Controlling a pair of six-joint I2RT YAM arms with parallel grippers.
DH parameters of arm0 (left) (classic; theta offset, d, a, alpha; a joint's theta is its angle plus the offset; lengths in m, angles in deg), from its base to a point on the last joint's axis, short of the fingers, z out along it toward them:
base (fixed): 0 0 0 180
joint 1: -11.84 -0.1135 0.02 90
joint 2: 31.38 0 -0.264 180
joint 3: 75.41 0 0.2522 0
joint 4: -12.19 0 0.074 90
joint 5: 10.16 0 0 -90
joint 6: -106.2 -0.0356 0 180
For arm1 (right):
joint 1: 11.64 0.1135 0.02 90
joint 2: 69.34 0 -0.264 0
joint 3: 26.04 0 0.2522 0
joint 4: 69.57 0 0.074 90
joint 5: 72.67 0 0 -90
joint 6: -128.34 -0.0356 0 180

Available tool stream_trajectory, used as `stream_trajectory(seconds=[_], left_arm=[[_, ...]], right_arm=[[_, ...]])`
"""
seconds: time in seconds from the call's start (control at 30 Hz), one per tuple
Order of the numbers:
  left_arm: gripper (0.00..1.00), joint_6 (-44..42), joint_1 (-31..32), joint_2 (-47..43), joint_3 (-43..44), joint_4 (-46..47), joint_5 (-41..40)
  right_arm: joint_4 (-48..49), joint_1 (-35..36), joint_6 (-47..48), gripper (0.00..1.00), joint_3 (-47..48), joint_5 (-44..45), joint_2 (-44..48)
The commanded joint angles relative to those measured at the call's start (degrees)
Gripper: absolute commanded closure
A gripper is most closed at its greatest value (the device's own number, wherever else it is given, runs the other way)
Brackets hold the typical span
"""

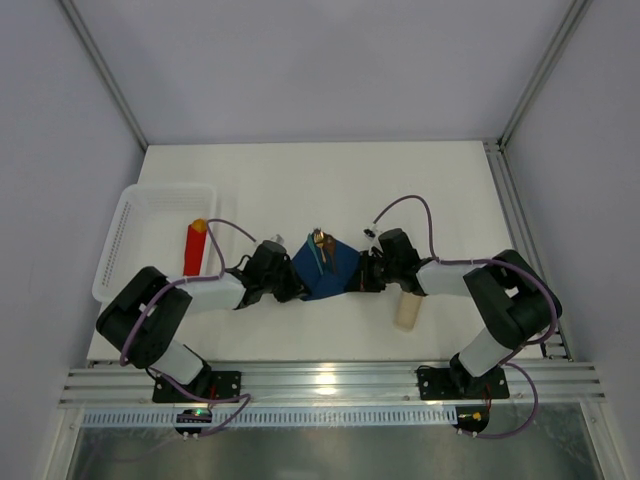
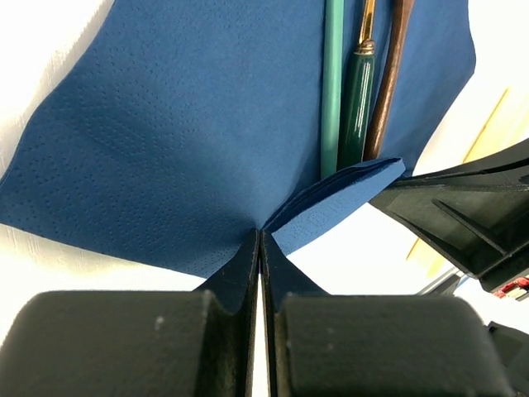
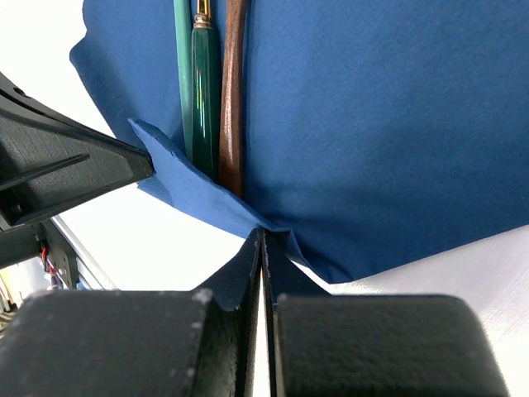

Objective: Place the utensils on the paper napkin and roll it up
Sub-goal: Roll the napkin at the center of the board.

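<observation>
The dark blue paper napkin (image 1: 327, 272) lies at the table's middle between my two grippers. The utensils (image 1: 321, 245), slim green and brown handles, rest on it side by side, with their near ends under a folded-up flap of napkin. My left gripper (image 1: 298, 284) is shut on the napkin's left near edge. In the left wrist view its tips (image 2: 261, 235) pinch the napkin (image 2: 182, 132) beside the utensils (image 2: 359, 91). My right gripper (image 1: 358, 276) is shut on the right end of the near edge. In the right wrist view its tips (image 3: 262, 235) pinch the napkin (image 3: 380, 124) next to the utensils (image 3: 203, 91).
A white basket (image 1: 128, 215) stands at the left, with a red block with an orange tip (image 1: 194, 248) at its right side. A pale beige rounded bar (image 1: 407, 310) lies under the right arm. Metal frame rails run along the table's near and right edges.
</observation>
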Motion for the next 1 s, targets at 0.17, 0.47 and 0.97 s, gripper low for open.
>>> stream_trajectory(seconds=[0.17, 0.47, 0.97], left_arm=[[1.00, -1.77, 1.99, -9.34, -1.02, 3.67, -2.36], [1.00, 0.77, 2.60, -7.25, -4.62, 13.23, 1.85], [1.00, 1.30, 2.69, -1.53, -5.24, 16.42, 2.56]], right_arm=[[0.27, -0.14, 1.11, 0.96, 0.19, 0.95, -1.71], [0.18, -0.23, 1.37, 0.96, 0.63, 0.43, -1.62], [0.01, -0.23, 1.64, 0.96, 0.72, 0.25, -1.79]])
